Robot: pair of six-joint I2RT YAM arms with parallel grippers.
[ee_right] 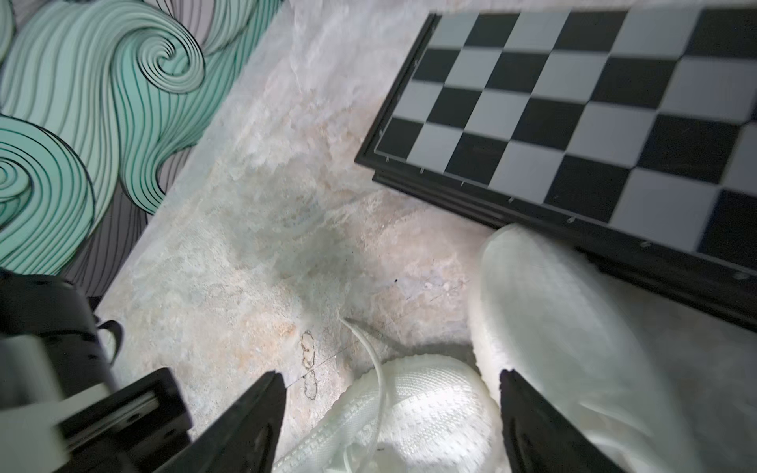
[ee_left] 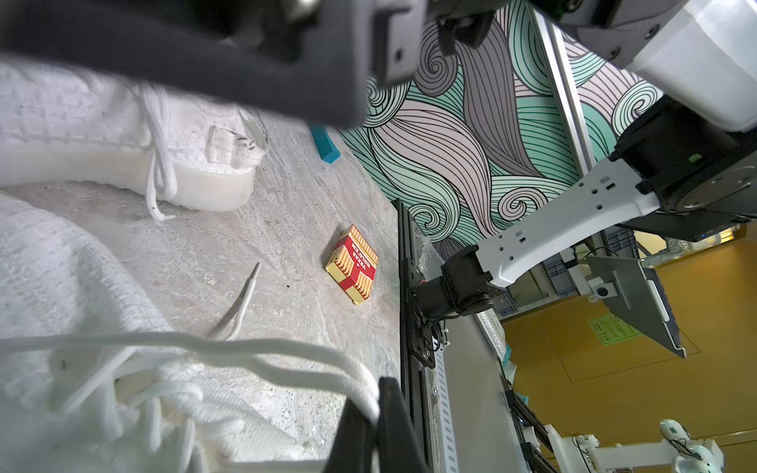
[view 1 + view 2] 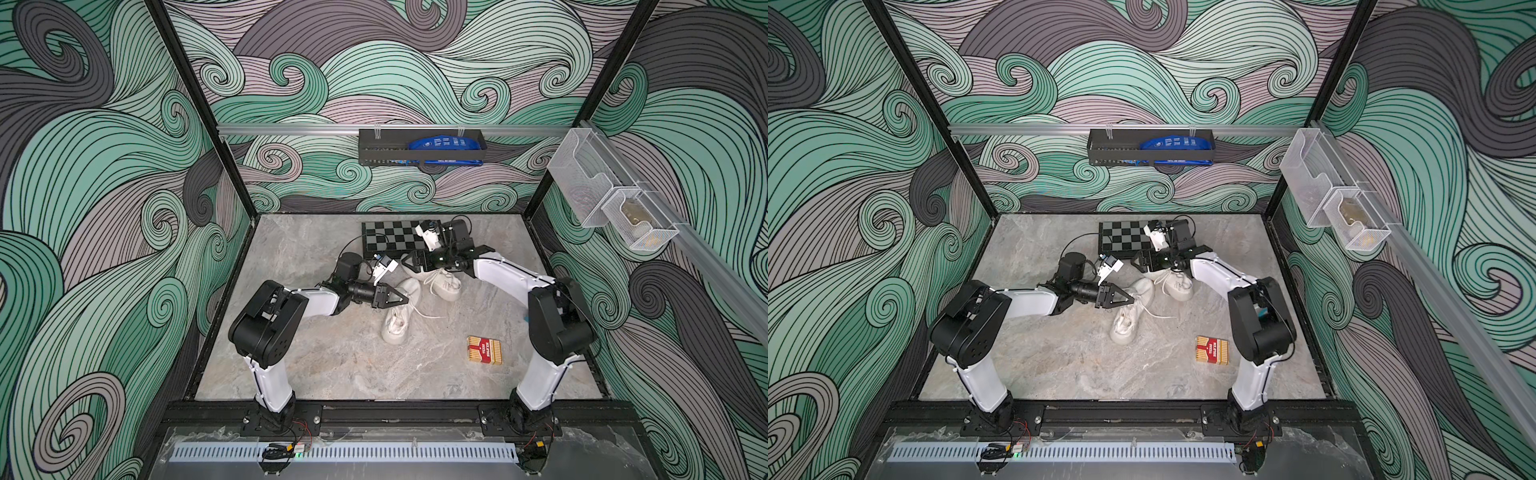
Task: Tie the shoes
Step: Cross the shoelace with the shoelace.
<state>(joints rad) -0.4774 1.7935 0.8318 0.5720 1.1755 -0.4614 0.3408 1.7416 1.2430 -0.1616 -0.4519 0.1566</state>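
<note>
The left pincer (image 3: 405, 296) is clenched tight, and its wrist view shows why: a white lace (image 2: 164, 339) runs straight into the black fingertips (image 2: 391, 415) and is pinched there, stretched over the knit of the near shoe (image 3: 395, 322). That shoe lies right under those tips, its length running from there back toward the robot's side of the table (image 3: 311, 365). Just off the pincer's right side a loose lace end (image 2: 248, 293) curls on the stone-look surface. Just past the left tips, toward the back wall, the right pincer (image 3: 406, 262) hangs with its jaws spread wide and nothing between them. In its own wrist view the two black fingers (image 1: 254, 422) frame the toes of both shoes below. The far shoe (image 3: 442, 286) sits beneath that right pincer and wrist, its toe right up beside the edge of the chessboard (image 3: 386, 237), which lies beyond both pincers near the back wall. Well apart from the left pincer, over toward the right arm's base, a red-and-yellow card box (image 3: 484, 350) lies flat. A small blue block (image 2: 325, 143) rests by the right-hand wall. Up behind it all, a black basket (image 3: 374, 151) hangs on the wall rail.
</note>
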